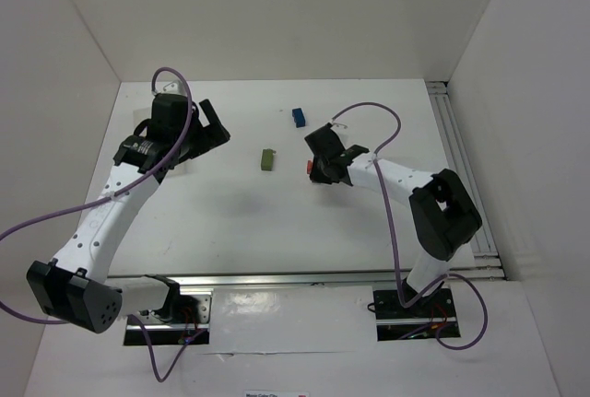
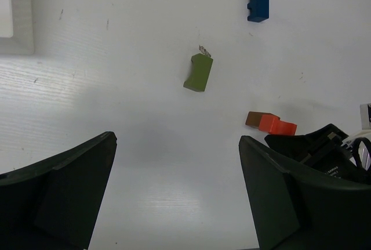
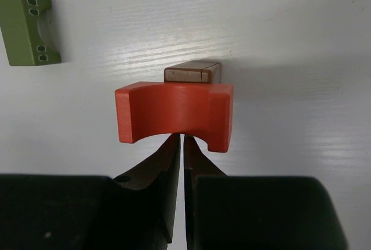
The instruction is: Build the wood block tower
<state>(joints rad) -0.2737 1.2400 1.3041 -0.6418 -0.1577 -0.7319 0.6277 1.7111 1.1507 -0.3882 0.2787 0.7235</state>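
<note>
A red arch-shaped block (image 3: pixel 174 113) lies over the near edge of a brown block (image 3: pixel 192 71); both also show in the left wrist view, red (image 2: pixel 277 125) and brown (image 2: pixel 254 119). My right gripper (image 3: pixel 182 140) is shut, its fingertips together and touching the inside of the red block's arch, with nothing between them. In the top view it (image 1: pixel 318 169) sits right of the red block (image 1: pixel 308 169). An olive green block (image 1: pixel 266 158) and a blue block (image 1: pixel 298 118) lie apart on the table. My left gripper (image 2: pixel 177 145) is open and empty, above bare table at the left (image 1: pixel 214 125).
A white tray's corner (image 2: pixel 17 41) shows at the top left of the left wrist view. A metal rail (image 1: pixel 456 157) runs along the table's right edge. White walls close in the table on three sides.
</note>
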